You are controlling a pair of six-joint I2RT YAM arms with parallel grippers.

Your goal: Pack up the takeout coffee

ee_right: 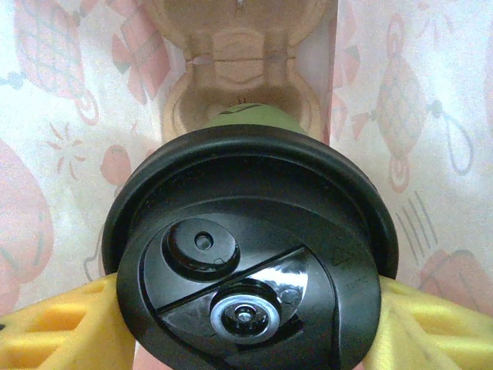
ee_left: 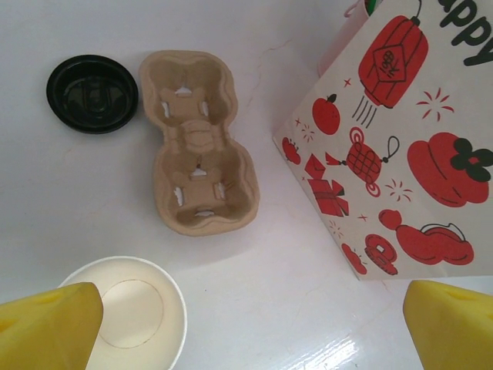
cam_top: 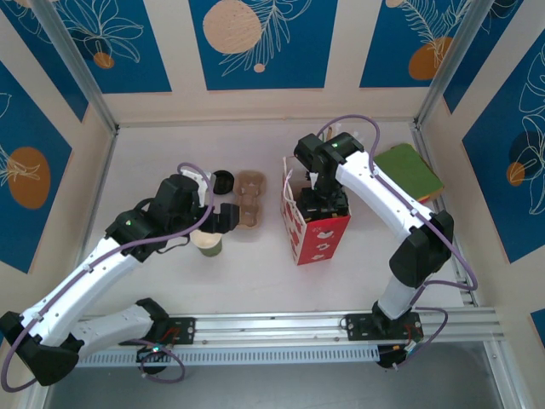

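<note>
White tabletop (cam_top: 255, 281) under soft, even light, w/ a glossy glare patch in the left wrist view. Walls (cam_top: 255, 106) on 3 sides are cream w/ blue panels (cam_top: 289, 43) printed w/ pale leaf outlines & orange/peach discs; slanted alu posts (cam_top: 75, 64) at both rear corners. Alu rail (cam_top: 281, 324) runs along the near edge, w/ a grey surface (cam_top: 298, 388) below it.

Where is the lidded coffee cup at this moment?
The right wrist view shows the coffee cup in the right gripper, inside the red-and-white bag, above a cardboard carrier at the bag's bottom.
</note>
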